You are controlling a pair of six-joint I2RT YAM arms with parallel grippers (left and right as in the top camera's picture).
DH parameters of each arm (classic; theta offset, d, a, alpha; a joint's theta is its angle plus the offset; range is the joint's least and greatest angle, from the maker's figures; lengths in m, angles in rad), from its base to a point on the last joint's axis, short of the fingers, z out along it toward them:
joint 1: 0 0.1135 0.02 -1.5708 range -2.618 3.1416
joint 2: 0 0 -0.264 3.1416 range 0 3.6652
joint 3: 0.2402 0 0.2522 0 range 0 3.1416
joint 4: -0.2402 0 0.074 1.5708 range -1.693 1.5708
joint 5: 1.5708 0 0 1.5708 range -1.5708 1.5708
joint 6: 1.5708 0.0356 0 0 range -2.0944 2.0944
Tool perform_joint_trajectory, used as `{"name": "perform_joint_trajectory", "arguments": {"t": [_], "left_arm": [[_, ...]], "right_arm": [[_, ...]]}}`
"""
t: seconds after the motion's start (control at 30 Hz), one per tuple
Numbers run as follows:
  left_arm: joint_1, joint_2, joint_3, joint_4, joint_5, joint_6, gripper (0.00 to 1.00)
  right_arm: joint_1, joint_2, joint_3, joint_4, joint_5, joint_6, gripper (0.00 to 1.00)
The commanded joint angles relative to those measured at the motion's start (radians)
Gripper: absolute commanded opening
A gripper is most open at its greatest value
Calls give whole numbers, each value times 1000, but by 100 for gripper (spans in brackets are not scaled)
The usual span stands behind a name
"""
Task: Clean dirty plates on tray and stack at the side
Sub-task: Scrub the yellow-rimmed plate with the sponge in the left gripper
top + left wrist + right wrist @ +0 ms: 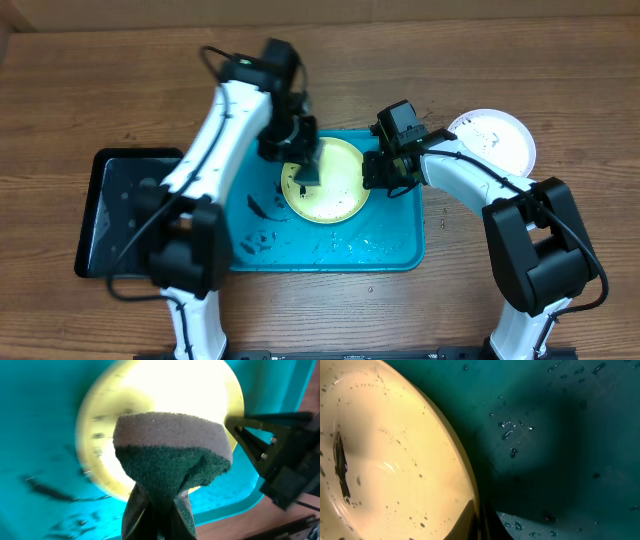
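- large rectangular plastic turquoise tray (392,248) with raised rim sits mid wooden table (100,90); everything below is placed relative to it
- small round plastic yellow-green plate (338,198) lies inside the turquoise tray, upper-middle of its floor, nearer the far rim than the near one
- small round plastic white plate (492,142) is off the turquoise tray, on the table past its right far corner; not touching it
- smaller rectangular black tray (120,215) lies just beside the turquoise tray's left edge
- left gripper (300,158) hangs over the left part of the yellow-green plate; jaws squeezed onto a sponge (170,455), grey foam layer over green scouring layer; sponge is bent into a fold where the fingers pinch it; cannot tell whether the sponge touches the plate
- right gripper (376,172) comes in from the turquoise tray's right side; jaws clamped on the right rim of the yellow-green plate; right wrist view shows the rim running into the fingertips at bottom of frame
- dark streak (340,467) plus small specks on the yellow-green plate's face
- water droplets (507,427) on the turquoise tray floor right of the plate; dark smears (258,205) on the floor left of it
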Motion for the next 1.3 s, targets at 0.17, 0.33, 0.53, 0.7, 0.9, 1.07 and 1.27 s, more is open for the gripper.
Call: {"name": "perform_joint_trajectory", "arguments": {"t": [0.17, 0.33, 0.53, 0.7, 0.9, 1.07, 1.27], "left_arm": [[-68, 148, -10, 45, 32, -48, 4], [-65, 191, -10, 56, 31, -48, 4], [-65, 201, -10, 63, -22, -48, 4], [-65, 201, -10, 53, -144, -48, 4], [-65, 201, -10, 33, -432, -133, 4], [-65, 201, -10, 34, -575, -228, 4], [-71, 201, -10, 45, -187, -185, 4]], "right_arm": [[6, 5, -7, -53, -5, 1, 4], [6, 5, 10, -120, -6, 31, 4], [6, 5, 13, -124, -5, 31, 4], [6, 5, 13, -125, -5, 31, 4], [6, 5, 13, -129, -5, 31, 4], [6, 5, 13, -130, -5, 31, 4], [6, 5, 13, -131, -5, 31, 4]]}}
